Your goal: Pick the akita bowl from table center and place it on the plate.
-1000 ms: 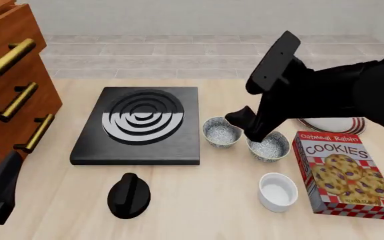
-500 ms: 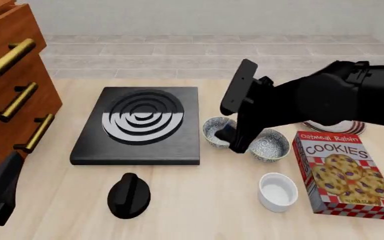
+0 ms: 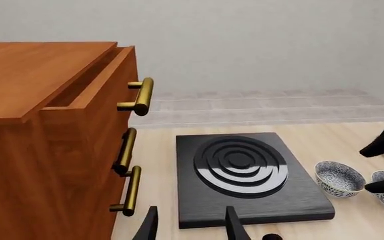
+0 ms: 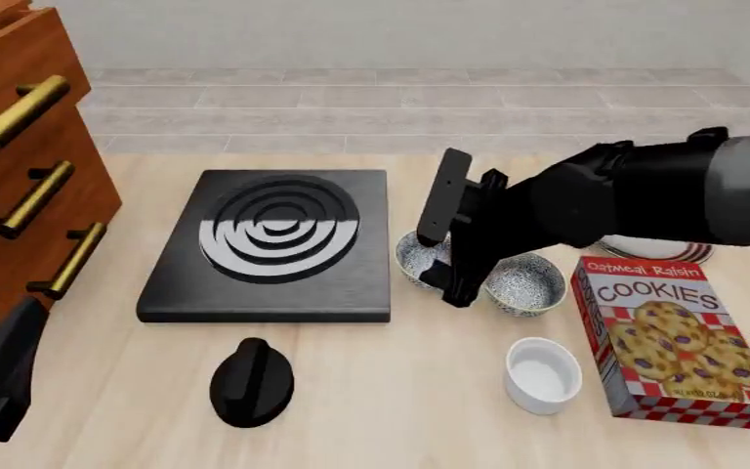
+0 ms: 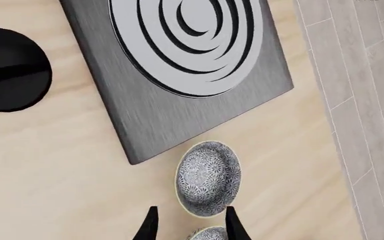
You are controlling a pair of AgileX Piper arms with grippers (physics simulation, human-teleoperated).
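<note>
Akita bowl unobstructed from right wrist

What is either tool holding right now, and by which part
Nothing. The right tool is open over the akita bowl; the left tool is open and empty.

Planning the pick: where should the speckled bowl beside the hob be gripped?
Pinch the akita bowl at its rim from straight above, one finger inside, one outside. It stands upright and open, and the look-alike bowl sits close beside it.

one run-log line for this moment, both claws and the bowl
right claw: open, over akita bowl | left claw: open, idle near drawers | bowl: on table | plate: no bowl yet
</note>
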